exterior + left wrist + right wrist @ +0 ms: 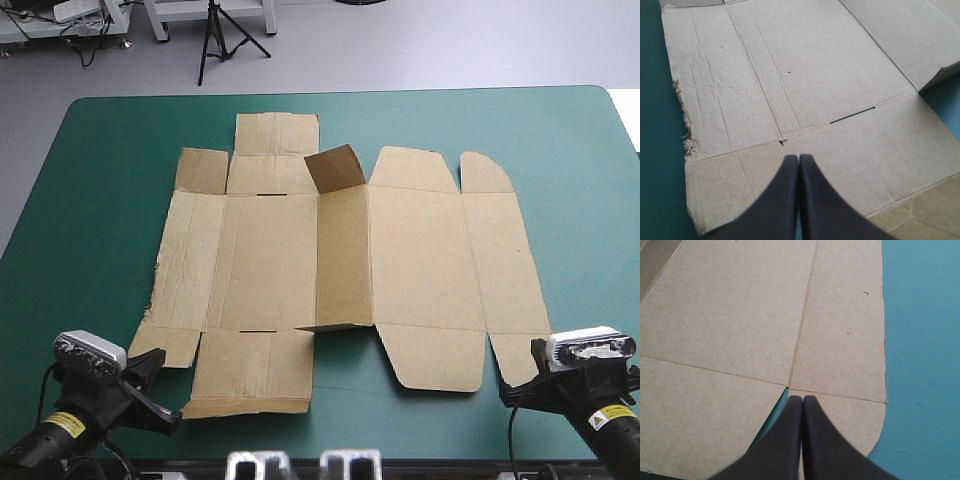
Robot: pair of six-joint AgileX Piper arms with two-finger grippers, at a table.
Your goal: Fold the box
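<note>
High view gives me the brown box (400, 260) lying cut open and flat in the middle of the teal-green desk (90, 200), with one small far flap (335, 168) tilted up. My left jaws are shut in the air above its near-left corner, and my right jaws are shut in the air above its near-right corner.

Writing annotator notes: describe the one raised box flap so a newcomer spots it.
The brown box lies as a flat cut sheet on the teal-green table. At its far edge, near the middle, is a small flap. Alone among its flat neighbours, it tilts up.
</note>
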